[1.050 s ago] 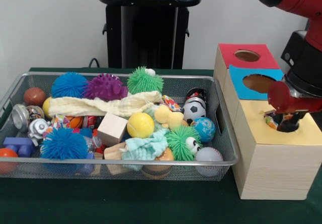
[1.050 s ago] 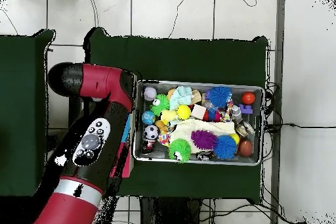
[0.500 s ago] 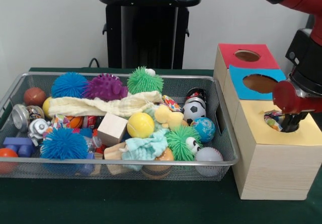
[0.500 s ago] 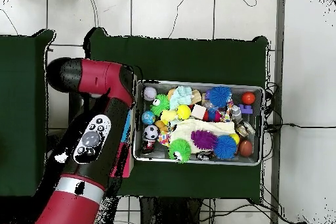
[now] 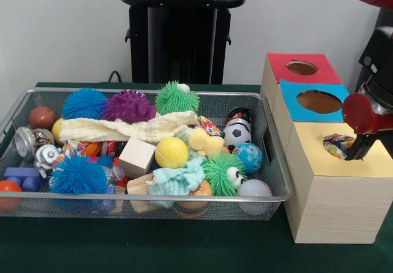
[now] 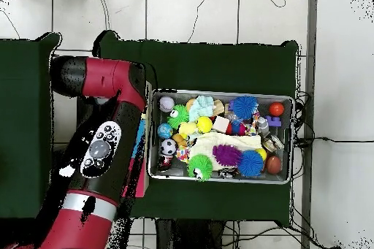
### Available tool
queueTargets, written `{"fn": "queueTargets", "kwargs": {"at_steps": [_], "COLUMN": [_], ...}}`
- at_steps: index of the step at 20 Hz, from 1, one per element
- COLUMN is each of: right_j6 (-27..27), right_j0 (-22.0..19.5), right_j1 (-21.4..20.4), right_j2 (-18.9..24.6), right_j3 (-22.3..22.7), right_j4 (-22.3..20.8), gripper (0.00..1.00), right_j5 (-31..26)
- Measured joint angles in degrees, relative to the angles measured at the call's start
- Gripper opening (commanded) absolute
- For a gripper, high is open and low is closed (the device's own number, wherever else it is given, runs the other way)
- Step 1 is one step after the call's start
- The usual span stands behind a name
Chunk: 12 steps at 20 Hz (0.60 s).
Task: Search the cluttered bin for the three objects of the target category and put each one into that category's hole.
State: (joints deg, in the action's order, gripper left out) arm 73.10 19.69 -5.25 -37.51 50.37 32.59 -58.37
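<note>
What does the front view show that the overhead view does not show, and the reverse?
Only the front view shows the gripper at the yellow box's hole, where a multicoloured object lies, and the red and blue holes. The overhead view shows much more of the red arm, which covers those boxes, and the tiled floor. Both show the wire bin of toys, including the soccer ball.
</note>
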Motion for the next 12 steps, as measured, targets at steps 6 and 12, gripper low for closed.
{"fn": "queueTargets", "kwargs": {"at_steps": [6, 12], "right_j6": [0.1, 0.1], "right_j0": [-0.6, -0.7], "right_j1": [0.4, 0.3], "right_j2": [-1.6, -3.2], "right_j3": [-3.8, -6.4], "right_j4": [-0.3, -0.7], "gripper": [0.00, 0.00], "right_j5": [-3.8, -3.9]}}
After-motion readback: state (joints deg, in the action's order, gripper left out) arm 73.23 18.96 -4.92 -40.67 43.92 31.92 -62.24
